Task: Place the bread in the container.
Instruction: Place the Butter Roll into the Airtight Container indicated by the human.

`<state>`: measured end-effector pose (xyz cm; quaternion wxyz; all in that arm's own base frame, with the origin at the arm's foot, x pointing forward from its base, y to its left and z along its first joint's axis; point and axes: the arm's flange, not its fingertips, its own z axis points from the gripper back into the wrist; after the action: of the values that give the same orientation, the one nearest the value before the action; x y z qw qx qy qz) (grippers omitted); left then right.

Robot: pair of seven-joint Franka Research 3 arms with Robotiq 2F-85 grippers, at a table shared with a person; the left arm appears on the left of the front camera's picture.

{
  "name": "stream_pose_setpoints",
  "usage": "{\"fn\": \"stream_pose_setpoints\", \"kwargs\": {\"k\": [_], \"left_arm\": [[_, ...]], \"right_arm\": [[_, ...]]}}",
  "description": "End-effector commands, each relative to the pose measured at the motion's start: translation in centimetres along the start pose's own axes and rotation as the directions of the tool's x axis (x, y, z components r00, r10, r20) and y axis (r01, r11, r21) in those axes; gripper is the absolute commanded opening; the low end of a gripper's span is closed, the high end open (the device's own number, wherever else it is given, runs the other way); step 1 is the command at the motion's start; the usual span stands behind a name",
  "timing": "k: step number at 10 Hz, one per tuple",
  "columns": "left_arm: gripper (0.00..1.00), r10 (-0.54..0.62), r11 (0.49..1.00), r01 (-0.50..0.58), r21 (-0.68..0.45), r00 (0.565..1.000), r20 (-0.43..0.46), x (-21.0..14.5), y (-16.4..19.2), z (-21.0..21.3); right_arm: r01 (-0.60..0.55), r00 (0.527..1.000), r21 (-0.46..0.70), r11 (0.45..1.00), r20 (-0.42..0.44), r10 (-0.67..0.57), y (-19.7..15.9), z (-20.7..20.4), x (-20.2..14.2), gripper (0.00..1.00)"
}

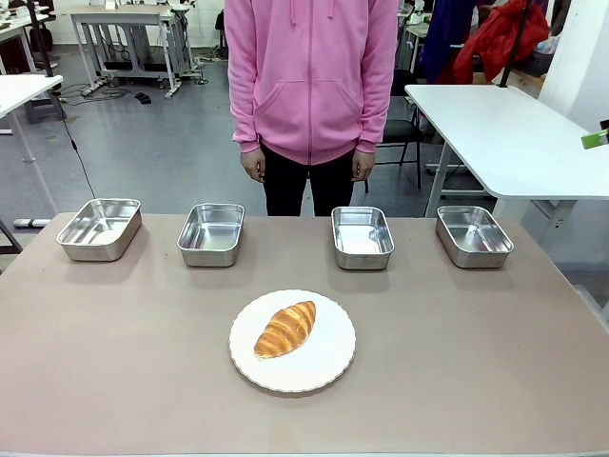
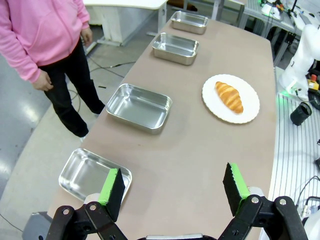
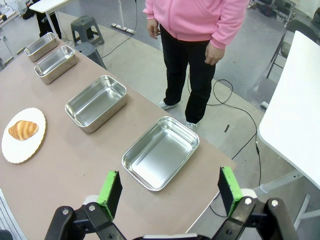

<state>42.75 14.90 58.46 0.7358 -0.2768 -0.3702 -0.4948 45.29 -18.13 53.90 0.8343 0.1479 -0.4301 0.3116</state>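
A golden-brown bread point(image 1: 285, 328) point(image 2: 229, 96) point(image 3: 23, 129) lies on a round white plate point(image 1: 328, 367) point(image 2: 250, 107) point(image 3: 15, 150) at the table's near middle. Four shiny steel trays stand empty in a row along the far edge: far left point(image 1: 99, 228) point(image 2: 92, 175), inner left point(image 1: 211, 233) point(image 2: 138, 107), inner right point(image 1: 362, 237) point(image 3: 96, 102) point(image 2: 175, 48), far right point(image 1: 473, 235) point(image 3: 161, 152) point(image 2: 189, 22). Which one is the container I cannot tell. My left gripper point(image 2: 172, 187) hangs open high above the table's left end. My right gripper point(image 3: 170, 187) hangs open high above the right end.
A person in a pink hoodie point(image 1: 312, 76) stands at the far side, hands point(image 1: 252, 164) down at their sides. A white table point(image 1: 504, 133) stands behind on the right. The right arm's white base point(image 2: 302, 60) sits beside the table in the left wrist view.
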Motion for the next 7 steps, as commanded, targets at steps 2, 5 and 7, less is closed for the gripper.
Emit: {"fn": "stream_pose_setpoints", "kwargs": {"k": [2,5,7], "left_arm": [[1.00,-0.012,1.000,0.012,-0.005,1.000,0.004,-0.01,-0.12,0.13],[1.00,-0.012,1.000,0.012,-0.005,1.000,0.004,-0.01,-0.12,0.13],[1.00,-0.012,1.000,0.012,-0.005,1.000,0.004,-0.01,-0.12,0.13]], "right_arm": [[0.001,1.000,0.002,1.000,0.027,-0.001,-0.12,-0.11,0.21,1.00],[0.001,1.000,0.002,1.000,0.027,-0.001,-0.12,-0.11,0.21,1.00],[0.001,1.000,0.002,1.000,0.027,-0.001,-0.12,-0.11,0.21,1.00]]}}
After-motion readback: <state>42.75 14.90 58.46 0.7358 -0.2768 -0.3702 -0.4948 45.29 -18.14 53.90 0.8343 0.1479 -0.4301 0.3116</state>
